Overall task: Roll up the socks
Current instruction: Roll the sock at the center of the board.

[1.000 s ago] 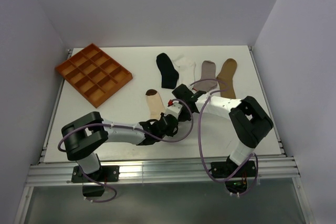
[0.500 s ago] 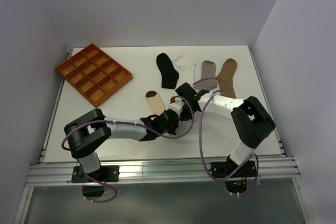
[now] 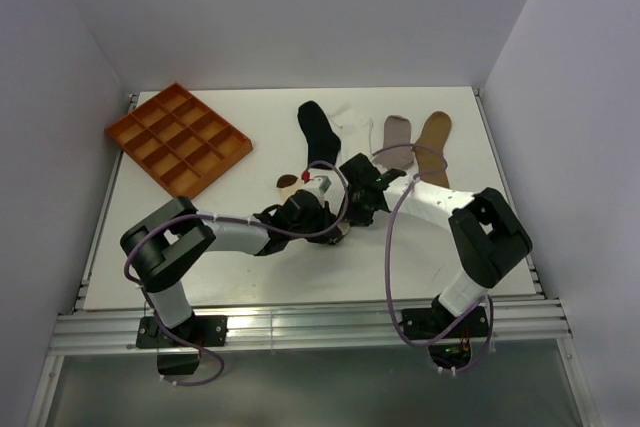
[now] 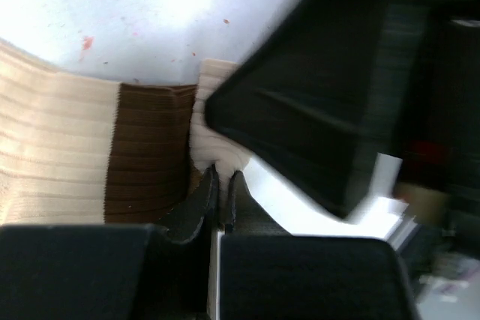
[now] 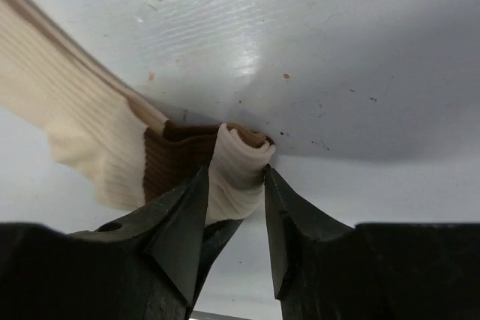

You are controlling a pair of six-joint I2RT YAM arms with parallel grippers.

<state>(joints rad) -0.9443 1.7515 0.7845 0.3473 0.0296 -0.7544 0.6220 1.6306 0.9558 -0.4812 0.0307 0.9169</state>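
1. Left two-finger black gripper (image 4: pixel 223 177) is closed, its tips nipping the cream edge of the small ribbed cream sock with brown bands (image 4: pixel 52 155).
2. Right two-finger black gripper (image 5: pixel 234 174) has its jaws parted around the rolled cream cuff of that same sock. The fabric touches both fingers (image 5: pixel 180 222), but we cannot tell whether they press it or merely flank it.
3. In the overhead view the two wrists meet at the middle of the frame and cover nearly all of the cream sock. We see only its brown tip (image 3: pixel 288 181) and some cream fabric just left of them and a bit of cream at the grippers, and neither pair of fingertips shows there.
4. In the left wrist view a blurred black bulk fills the upper right. It is too soft for us to make out its parts.
5. The right arm and its purple cable (image 3: pixel 388 247) cross the lower ends of the plain grey sock (image 3: pixel 396 133) and the plain tan sock (image 3: pixel 434 133), so we cannot see their cuffs.
6. The plain black sock (image 3: pixel 318 135) and the plain white sock (image 3: pixel 353 127) lie flat side by side, just above the wrists. The white one is hard to pick out against the surface.
7. The socks lie on a white table (image 3: pixel 200 247) that shows small specks in the wrist views.
8. An orange compartment tray (image 3: pixel 148 162) sits at the upper left of the table, turned at an angle.
9. Pale, plain walls (image 3: pixel 300 17) close in the table at the back and on both sides, and a metal rail (image 3: pixel 300 332) runs along the bottom of the frame.
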